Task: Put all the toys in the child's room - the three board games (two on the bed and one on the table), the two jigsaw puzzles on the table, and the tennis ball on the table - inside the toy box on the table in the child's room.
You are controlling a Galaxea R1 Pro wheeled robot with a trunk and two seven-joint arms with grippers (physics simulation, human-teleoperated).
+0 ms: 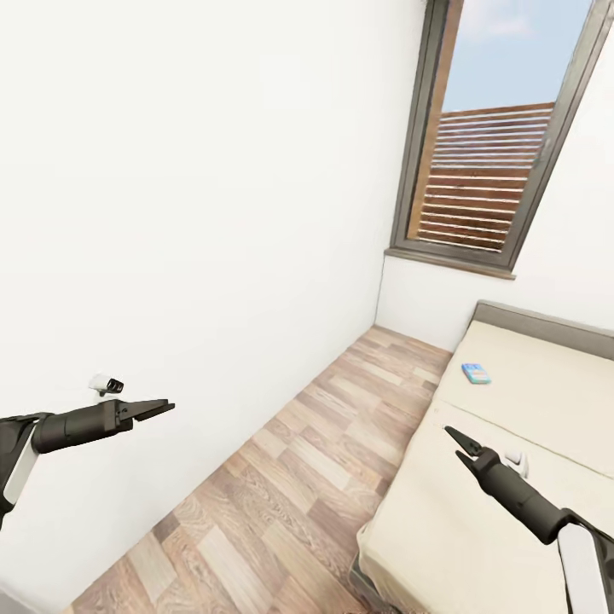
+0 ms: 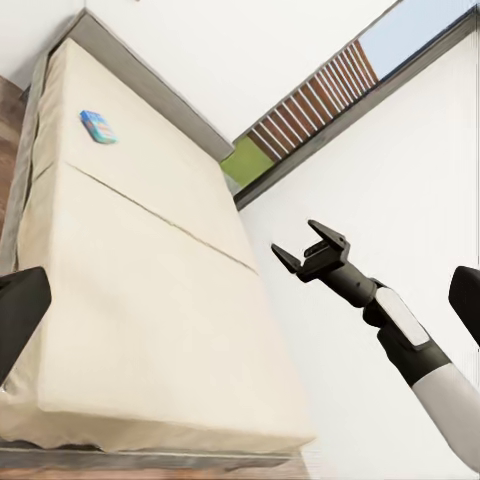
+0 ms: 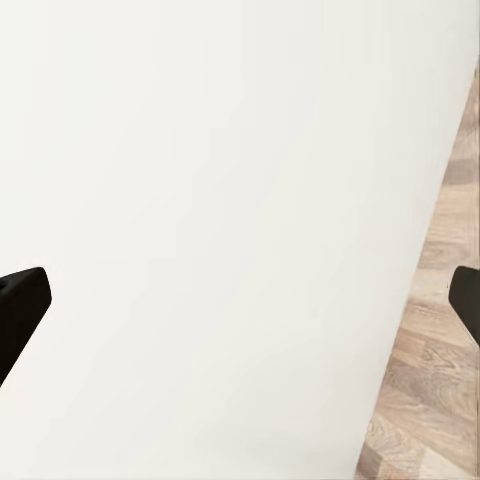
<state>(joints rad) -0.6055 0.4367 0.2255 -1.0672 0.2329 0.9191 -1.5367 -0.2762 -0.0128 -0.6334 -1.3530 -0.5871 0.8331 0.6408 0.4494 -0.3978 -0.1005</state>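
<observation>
One small blue board game [image 1: 476, 373] lies on the bed [image 1: 477, 512] near the headboard, its print too small to read. Both the left gripper [image 1: 162, 408] and right gripper [image 1: 452, 436] hang empty, jaws apart; the bed's far side is cut off.

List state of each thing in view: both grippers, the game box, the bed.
Left black two-finger gripper: empty, in the air above the wood floor.
Right black two-finger gripper: open, empty, over the bed.
Small blue board game box: flat on the mattress, untouched.
Beige-mattress bed: bare except for the box.
</observation>
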